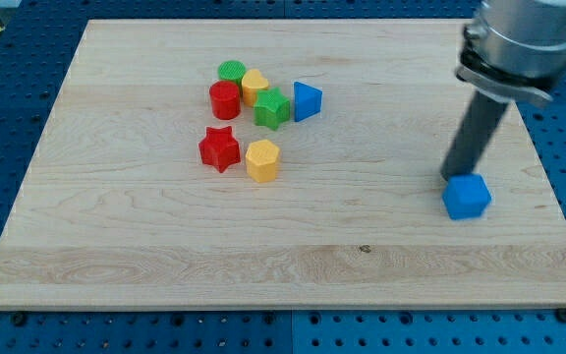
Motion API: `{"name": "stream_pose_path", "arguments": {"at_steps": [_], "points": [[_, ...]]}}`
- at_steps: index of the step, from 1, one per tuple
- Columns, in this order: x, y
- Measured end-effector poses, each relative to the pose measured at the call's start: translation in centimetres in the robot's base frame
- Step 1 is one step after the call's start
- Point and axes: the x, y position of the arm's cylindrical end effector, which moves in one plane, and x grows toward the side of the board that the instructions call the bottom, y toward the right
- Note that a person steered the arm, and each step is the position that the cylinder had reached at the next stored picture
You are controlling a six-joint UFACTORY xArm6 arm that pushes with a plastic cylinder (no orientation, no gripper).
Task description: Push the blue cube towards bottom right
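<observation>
The blue cube [466,197] lies on the wooden board [145,246] at the view's right, a little below mid-height. My tip [450,177] rests on the board right at the cube's upper left corner, touching or almost touching it. The dark rod rises from there up to the arm's grey body [519,39] at the view's top right.
A cluster lies at the view's upper middle: green round block [231,71], yellow block [254,86], red cylinder [224,100], green block [272,108], blue triangular block [306,101]. Below them lie a red star [219,148] and a yellow hexagonal block [261,160]. The board's right edge is near the cube.
</observation>
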Motion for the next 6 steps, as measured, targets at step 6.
{"name": "stream_pose_path", "arguments": {"at_steps": [6], "points": [[-1.0,-2.9]]}}
